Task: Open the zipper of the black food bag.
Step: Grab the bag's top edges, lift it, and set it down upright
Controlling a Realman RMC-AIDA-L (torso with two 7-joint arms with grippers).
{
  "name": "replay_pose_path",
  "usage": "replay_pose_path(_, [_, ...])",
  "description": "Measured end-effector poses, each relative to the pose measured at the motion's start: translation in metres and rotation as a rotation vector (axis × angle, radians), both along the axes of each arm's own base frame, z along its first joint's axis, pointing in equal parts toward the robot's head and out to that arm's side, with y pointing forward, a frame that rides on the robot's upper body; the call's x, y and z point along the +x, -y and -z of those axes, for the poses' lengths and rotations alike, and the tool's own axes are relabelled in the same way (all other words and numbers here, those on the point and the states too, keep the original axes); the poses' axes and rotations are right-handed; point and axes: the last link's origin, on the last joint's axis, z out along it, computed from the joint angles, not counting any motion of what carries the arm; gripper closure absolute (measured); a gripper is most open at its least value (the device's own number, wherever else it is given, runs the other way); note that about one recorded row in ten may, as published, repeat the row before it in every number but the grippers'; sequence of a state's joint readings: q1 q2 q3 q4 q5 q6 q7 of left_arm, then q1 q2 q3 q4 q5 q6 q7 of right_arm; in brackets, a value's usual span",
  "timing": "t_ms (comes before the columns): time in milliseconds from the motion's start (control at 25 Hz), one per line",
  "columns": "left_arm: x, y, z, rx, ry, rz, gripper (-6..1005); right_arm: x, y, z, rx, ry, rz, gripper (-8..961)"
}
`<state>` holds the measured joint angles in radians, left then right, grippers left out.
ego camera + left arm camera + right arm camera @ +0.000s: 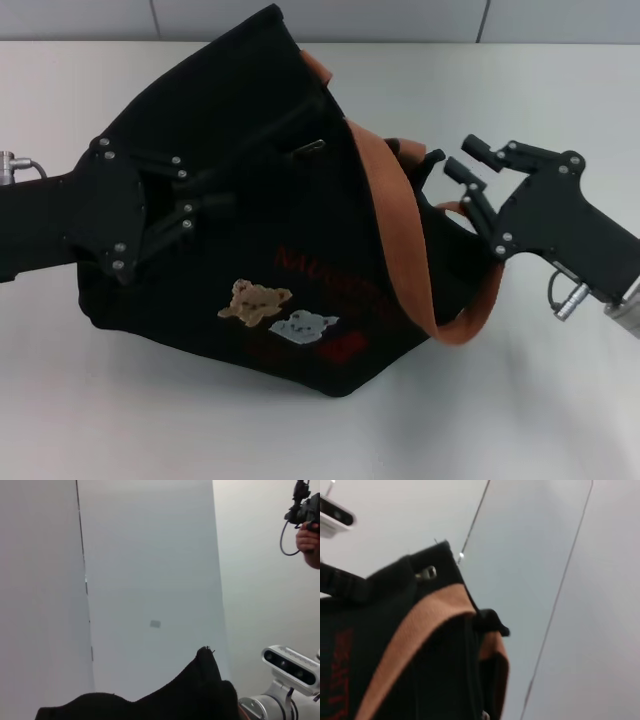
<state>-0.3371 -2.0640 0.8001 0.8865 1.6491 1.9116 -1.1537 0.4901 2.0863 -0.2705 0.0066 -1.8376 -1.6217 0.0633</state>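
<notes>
The black food bag sits tilted in the middle of the white table, with its bear patches and red lettering facing me. An orange-brown handle strap loops over its right side. The zipper's silver pull tab shows on the upper face, and again in the right wrist view as pull tab. My left gripper lies against the bag's left upper side, black on black. My right gripper hovers nearly closed just off the bag's right end, nothing between its fingers.
The white table extends around the bag, and a grey wall runs along its far edge. In the left wrist view, bag fabric fills the bottom, the robot's right wrist camera sits at the right and a person's hand holds a device.
</notes>
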Motion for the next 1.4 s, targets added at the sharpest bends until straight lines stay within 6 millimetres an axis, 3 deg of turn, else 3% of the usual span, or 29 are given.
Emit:
replay_pose_path(280, [0.01,-0.006,-0.001,-0.008,0.014,0.036,898,-0.001,-0.002,0.016,-0.067,0.09,-0.02,699])
replay_pose_path(920, [0.028,-0.016,0.002,-0.025,0.039,0.095,897,-0.006,0.016,0.034,-0.062,0.125,-0.064,681])
replay_pose_path(1400, [0.028,-0.017,0.005,-0.035,0.047,0.093,898,-0.004,0.009,0.014,-0.215,-0.003,-0.024,686])
